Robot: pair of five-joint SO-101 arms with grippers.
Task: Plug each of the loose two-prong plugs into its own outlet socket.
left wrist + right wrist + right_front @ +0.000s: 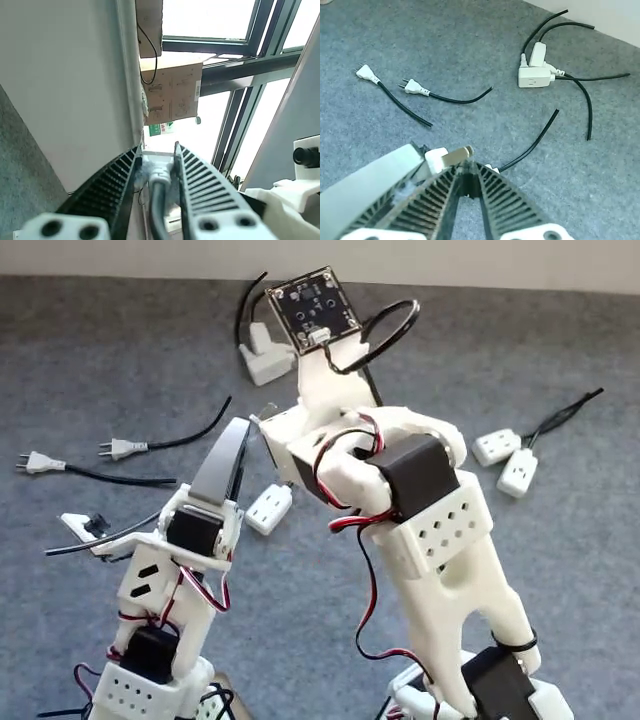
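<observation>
My left gripper (156, 160) is raised off the carpet and shut on a white two-prong plug (159, 172), whose black cable runs down between the fingers. In the high view that gripper (243, 430) points up beside the right arm. My right gripper (467, 169) is shut, its tips right beside the held plug (445, 154); I cannot tell if they touch. Two loose plugs (40, 462) (120, 448) lie on the carpet at the left. A free outlet socket (268, 508) lies between the arms. Two more sockets (497, 445) (517, 472) lie at the right.
Another socket (265, 358) at the back has a plug in it, and black cables curl around it (535, 75). The black cable (535, 140) of the socket between the arms crosses the grey carpet (120, 350) below the right gripper. The right arm's body hides the middle of the carpet.
</observation>
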